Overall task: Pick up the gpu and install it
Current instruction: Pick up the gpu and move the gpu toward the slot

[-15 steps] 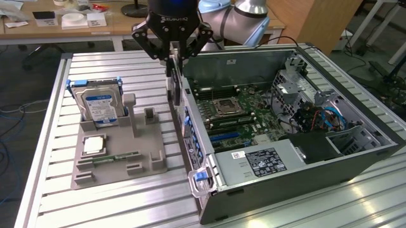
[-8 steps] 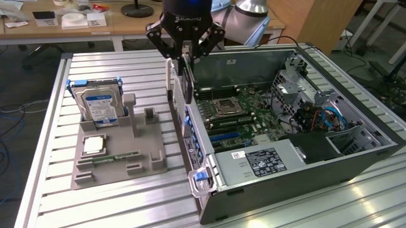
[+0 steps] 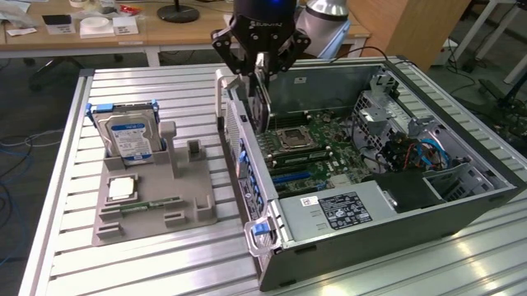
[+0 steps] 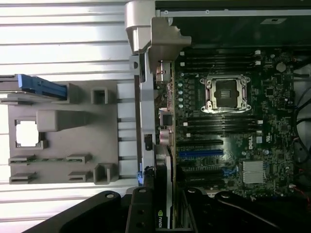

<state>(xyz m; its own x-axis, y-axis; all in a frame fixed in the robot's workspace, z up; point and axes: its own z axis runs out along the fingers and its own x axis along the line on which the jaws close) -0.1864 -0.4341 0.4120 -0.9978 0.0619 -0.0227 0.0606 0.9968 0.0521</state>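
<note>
Gpu [image 3: 263,102] hangs upright, clamped in the tool [image 3: 259,66], over the open computer case [image 3: 461,206].

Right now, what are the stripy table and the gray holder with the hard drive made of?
The table looks like bare metal, probably aluminium: ribbed silvery slats that catch bright glare. The gray holder looks like matte plastic: dull, even gray with no shine, and blocky molded slots.

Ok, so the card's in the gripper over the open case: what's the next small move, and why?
Probably a slow, short descent toward the blue slot, correcting sideways as needed. The gripper holds the card upright, hanging just inside the rear wall of the case, above the board and not yet seated.
</note>
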